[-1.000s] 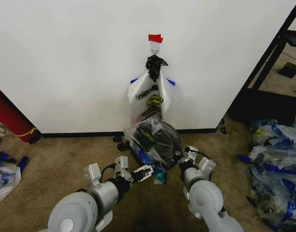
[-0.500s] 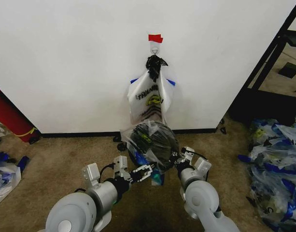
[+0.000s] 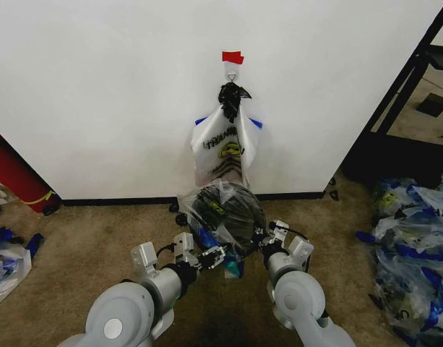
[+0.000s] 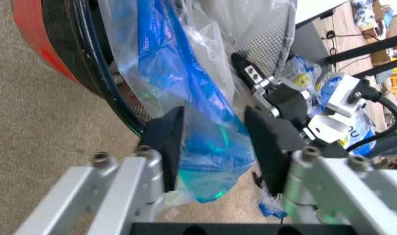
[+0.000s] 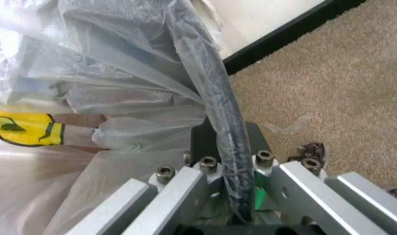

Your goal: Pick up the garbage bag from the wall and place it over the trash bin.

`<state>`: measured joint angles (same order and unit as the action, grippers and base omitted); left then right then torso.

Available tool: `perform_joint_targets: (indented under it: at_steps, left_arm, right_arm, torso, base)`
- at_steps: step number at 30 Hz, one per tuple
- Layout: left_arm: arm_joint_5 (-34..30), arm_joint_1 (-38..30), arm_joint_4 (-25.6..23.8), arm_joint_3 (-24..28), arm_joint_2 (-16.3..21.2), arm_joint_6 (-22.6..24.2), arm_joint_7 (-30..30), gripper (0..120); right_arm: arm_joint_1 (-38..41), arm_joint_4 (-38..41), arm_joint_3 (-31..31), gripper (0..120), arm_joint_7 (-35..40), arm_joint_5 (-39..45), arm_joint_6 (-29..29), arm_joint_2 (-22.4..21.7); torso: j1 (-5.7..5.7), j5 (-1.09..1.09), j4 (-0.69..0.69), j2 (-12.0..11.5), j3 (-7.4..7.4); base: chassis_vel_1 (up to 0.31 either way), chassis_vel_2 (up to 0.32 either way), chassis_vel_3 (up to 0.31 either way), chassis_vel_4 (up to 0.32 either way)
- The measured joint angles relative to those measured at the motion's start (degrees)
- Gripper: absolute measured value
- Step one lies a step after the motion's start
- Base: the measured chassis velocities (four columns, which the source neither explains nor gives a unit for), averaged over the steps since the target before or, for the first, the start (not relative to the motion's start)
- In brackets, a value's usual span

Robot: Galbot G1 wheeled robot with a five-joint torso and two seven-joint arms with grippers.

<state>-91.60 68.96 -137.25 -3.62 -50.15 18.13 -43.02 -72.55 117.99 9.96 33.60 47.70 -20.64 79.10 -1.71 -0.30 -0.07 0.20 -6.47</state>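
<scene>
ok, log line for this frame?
stage: bagging trash bin | left gripper: open around garbage bag blue edge | right gripper: at rim, bag draped

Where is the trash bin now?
In the head view the trash bin stands on the carpet against the wall, between both grippers, the garbage bag draped over it.

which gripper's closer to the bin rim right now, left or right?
Right. The right gripper is closed on the trash bin rim through the garbage bag. The left gripper sits just off the rim's near side, jaws apart around the bag's blue edge.
</scene>
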Motion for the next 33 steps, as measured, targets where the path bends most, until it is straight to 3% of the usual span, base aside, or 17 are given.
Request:
perform_joint_targets:
  at_steps: [9, 24, 33]
  left_arm:
    - [0.42, -0.23, 0.34, 0.20, 0.21, -0.54, -0.20, 0]
    - [2.75, 4.32, -2.18, -3.93, 2.22, -0.55, 0.31, 0]
    - [5.90, 6.60, -0.06, -5.47, 2.29, -1.06, 0.33, 0]
  right_arm:
    - [-0.08, 0.13, 0.00, 0, -0.25, -0.05, 0.10, -0.08]
    - [-0.07, -0.26, 1.27, 0, 0.26, 3.86, 0.08, 0.51]
    - [-0.31, 0.96, 3.06, 0, 1.61, 8.87, -0.63, -0.35]
  torso:
    - [0.00, 0.00, 0.00, 0.00, 0.00]
    - [0.00, 0.00, 0.00, 0.00, 0.00]
    - [0.00, 0.00, -0.01, 0.00, 0.00]
  base:
    - [0.000, 0.000, 0.000, 0.000]
    - [0.000, 0.000, 0.000, 0.000]
    - [0.000, 0.000, 0.000, 0.000]
